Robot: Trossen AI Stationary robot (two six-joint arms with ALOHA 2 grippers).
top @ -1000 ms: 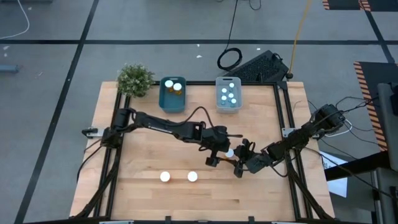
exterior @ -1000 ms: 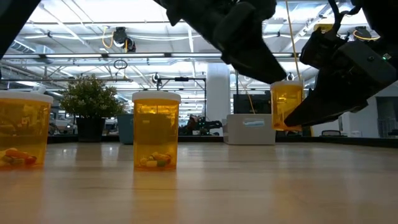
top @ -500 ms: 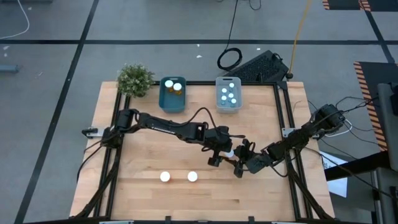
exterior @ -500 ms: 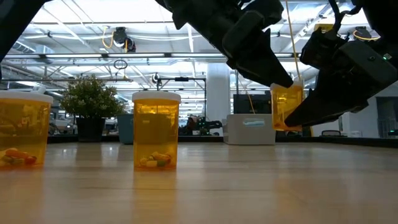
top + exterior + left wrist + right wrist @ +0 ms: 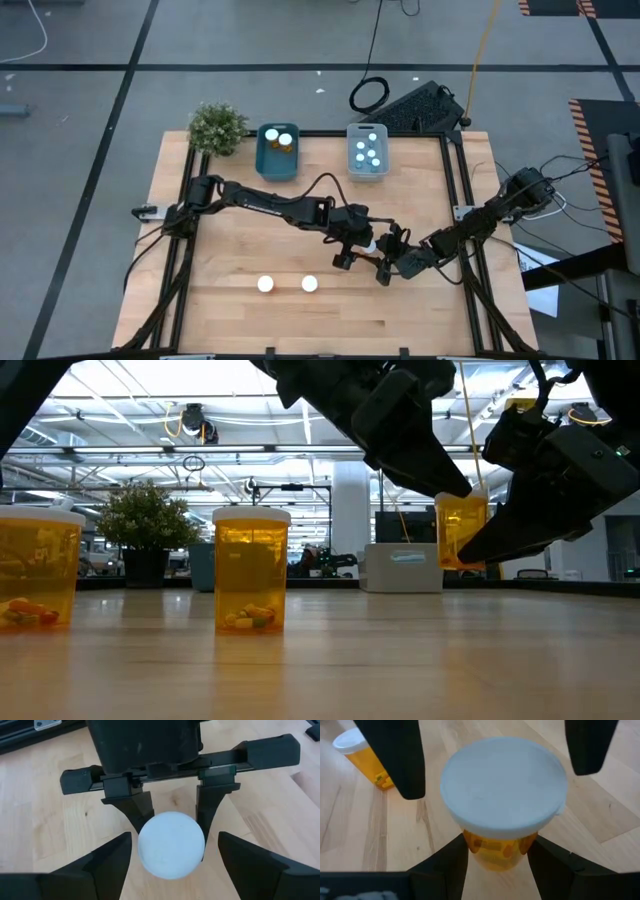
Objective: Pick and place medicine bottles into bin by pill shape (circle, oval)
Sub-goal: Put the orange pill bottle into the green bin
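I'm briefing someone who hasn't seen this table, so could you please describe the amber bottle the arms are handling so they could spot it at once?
Find the wooden table, then where the two dark arms meet right of centre. The amber bottle hangs there above the wood in the right gripper, with the left gripper open around its white cap. The other two amber bottles stand on the table, untouched.

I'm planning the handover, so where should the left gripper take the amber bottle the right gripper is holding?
By the white cap, from above, left gripper fingers either side. The right gripper clamps the upright amber bottle below it, leaving the cap free.
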